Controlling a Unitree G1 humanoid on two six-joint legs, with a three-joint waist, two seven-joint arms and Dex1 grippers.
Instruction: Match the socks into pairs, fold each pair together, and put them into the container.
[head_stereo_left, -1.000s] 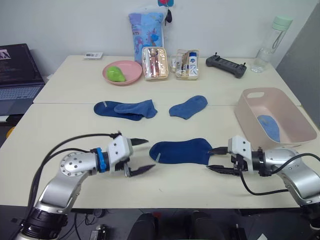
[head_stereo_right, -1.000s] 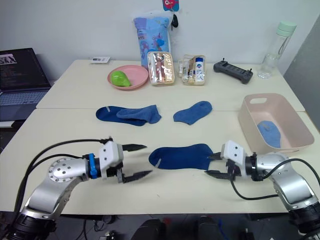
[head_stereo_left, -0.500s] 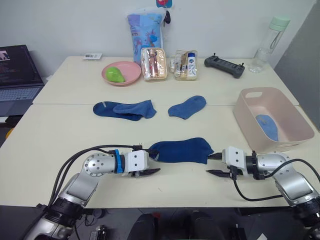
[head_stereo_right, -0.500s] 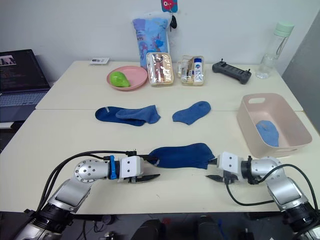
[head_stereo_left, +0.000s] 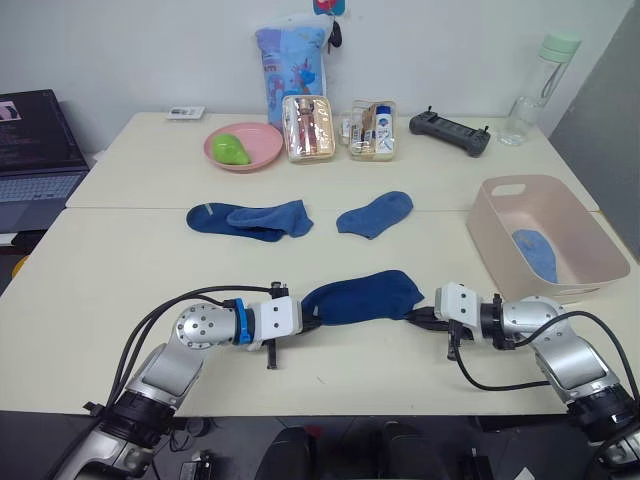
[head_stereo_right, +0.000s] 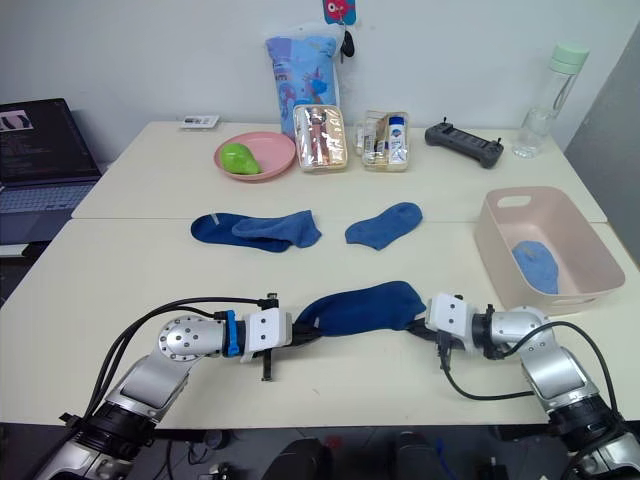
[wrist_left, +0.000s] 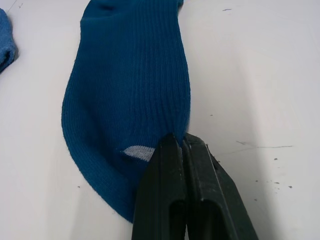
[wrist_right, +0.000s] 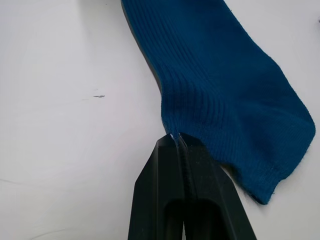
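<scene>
The pale pink tub (head_stereo_left: 548, 235), at three o'clock on the table (head_stereo_left: 120, 260), holds one light blue sock (head_stereo_left: 538, 254). The round pink plate (head_stereo_left: 245, 146) at eleven carries a green fruit (head_stereo_left: 232, 148). At six lies a medium-blue ribbed sock (head_stereo_left: 362, 297) with a pale toe mark, humped in the middle. The left gripper (wrist_left: 182, 144) is pinched closed on its toe end, the right gripper (wrist_right: 178, 140) closed on its other end. A dark navy sock with a lighter blue one over it and another blue sock (head_stereo_left: 376, 213) lie at twelve of it.
</scene>
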